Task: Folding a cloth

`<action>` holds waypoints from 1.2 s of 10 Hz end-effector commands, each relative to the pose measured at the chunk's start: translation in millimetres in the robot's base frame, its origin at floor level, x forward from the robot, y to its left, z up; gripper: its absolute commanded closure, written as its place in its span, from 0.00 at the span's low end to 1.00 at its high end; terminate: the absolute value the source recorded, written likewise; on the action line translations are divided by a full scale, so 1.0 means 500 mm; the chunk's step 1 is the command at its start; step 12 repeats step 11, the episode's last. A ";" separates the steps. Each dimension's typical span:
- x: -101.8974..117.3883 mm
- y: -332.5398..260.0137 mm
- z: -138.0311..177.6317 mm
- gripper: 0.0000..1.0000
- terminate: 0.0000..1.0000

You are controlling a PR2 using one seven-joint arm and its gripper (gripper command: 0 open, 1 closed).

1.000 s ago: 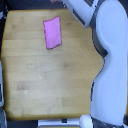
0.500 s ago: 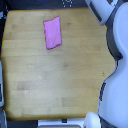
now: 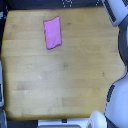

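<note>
The pink-magenta cloth (image 3: 52,33) lies flat on the wooden tabletop (image 3: 60,75), in the upper middle of the exterior view, as a narrow upright rectangle slightly tilted. White parts of my arm show at the view's right edge, one piece at the top right (image 3: 115,12) and a larger one at the bottom right (image 3: 118,100). No fingers show, so the gripper is out of view. Nothing touches the cloth.
The table's right edge is partly hidden by the arm. A white rounded robot part (image 3: 97,120) sits at the bottom edge. A dark strip (image 3: 55,4) runs behind the table's far edge.
My arm has pulled away toward the exterior view's right and covers less of the table. The cloth has not moved.
</note>
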 end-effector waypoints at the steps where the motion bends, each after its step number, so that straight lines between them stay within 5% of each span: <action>1: -0.071 -0.180 -0.013 0.00 0.00; 10: -0.210 -0.349 -0.062 0.00 0.00; 11: -0.210 -0.350 -0.067 0.00 1.00; 12: -0.210 -0.350 -0.067 0.00 1.00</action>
